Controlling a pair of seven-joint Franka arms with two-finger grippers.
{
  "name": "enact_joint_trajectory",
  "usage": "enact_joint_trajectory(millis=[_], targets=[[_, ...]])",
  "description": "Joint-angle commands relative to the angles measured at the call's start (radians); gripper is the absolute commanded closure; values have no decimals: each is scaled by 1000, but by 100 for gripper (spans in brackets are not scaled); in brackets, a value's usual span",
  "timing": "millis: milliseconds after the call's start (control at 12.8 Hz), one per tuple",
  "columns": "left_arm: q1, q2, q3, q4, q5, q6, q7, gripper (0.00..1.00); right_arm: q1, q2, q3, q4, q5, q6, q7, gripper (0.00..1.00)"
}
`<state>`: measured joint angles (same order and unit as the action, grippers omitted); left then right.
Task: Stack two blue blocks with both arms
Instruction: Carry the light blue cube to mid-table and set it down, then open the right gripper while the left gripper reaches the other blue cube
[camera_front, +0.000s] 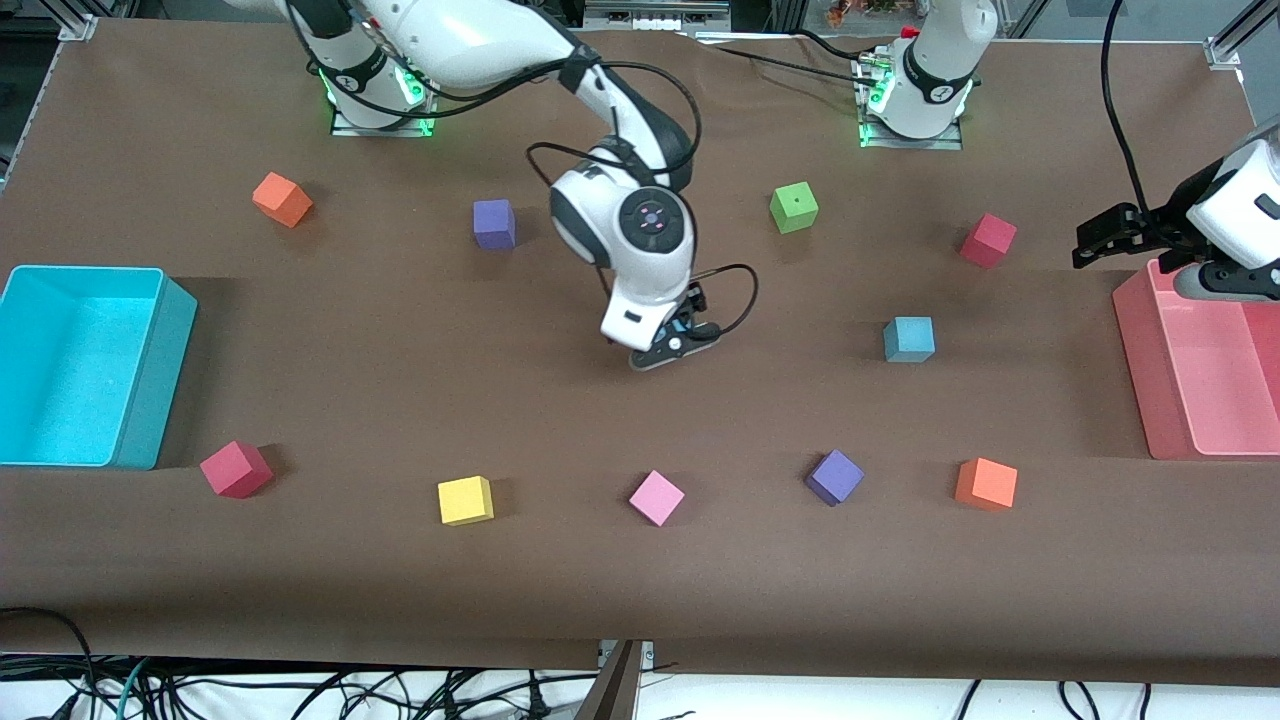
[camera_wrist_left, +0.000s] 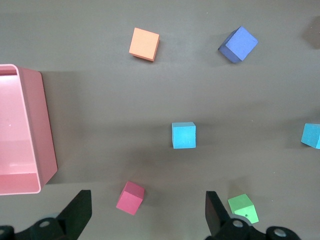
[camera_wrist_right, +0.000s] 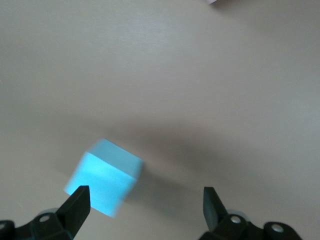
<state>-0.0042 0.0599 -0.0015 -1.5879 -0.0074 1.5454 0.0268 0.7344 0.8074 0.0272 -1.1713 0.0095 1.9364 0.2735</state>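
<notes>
Right gripper (camera_wrist_right: 142, 202) hangs open and empty at mid-frame above a blue block (camera_wrist_right: 102, 182), apparently light foam: pinch its flat sides. Second blue block (camera_front: 908, 339) sits right of centre; left gripper (camera_wrist_left: 147, 212) waits open over the pink bin (camera_front: 1150, 370).

A cyan bin (camera_front: 150, 370) sits at mid-left of the front frame, a pink bin (camera_front: 1150, 370) at mid-right, and a yellow cube (camera_front: 465, 500) at lower centre.

Both arms are built of glossy white shells joined by black sections. Black cables are looped along the right arm (camera_front: 620, 215), and a round dark cap with small marks is seen above its claw. Green lights are shown at both bases.
</notes>
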Motion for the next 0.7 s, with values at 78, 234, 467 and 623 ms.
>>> enact_joint_trajectory(millis=[78, 234, 467, 623], targets=[[-5, 29, -2, 3, 0, 21, 13, 0, -79, -54, 13, -36, 20, -99, -337, 0], [-10, 44, -3, 2, 0, 36, 13, 0, -131, -86, 11, -88, 47, -90, -546, 0], [-10, 67, -3, -24, -49, 57, 13, 0, -171, -102, 11, -119, 53, -86, -735, 0], [-10, 67, -3, -43, -49, 76, 13, 0, -200, -102, 11, -137, 101, -58, -880, 0]])
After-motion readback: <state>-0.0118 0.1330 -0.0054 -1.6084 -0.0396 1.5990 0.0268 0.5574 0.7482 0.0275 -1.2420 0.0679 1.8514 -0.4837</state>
